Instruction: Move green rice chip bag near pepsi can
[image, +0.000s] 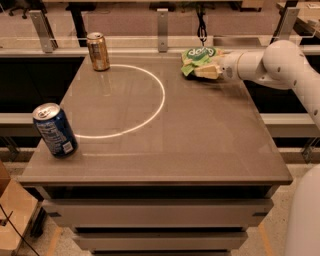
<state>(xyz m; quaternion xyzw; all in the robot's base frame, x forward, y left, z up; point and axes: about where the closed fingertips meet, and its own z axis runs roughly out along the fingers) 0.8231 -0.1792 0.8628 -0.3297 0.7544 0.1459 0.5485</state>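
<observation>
The green rice chip bag (199, 59) is at the far right of the table, its lettering facing up and its left end tilted upward. My gripper (211, 71) reaches in from the right on the white arm and is shut on the bag's right side, holding it slightly off the tabletop. The pepsi can (54, 130), dark blue with a silver top, stands upright at the table's front left corner, far from the bag.
A gold-brown can (98, 51) stands at the far left of the table (200, 145). A white circle line (159, 100) is marked on the tabletop. A rail with posts (162, 22) runs behind the table.
</observation>
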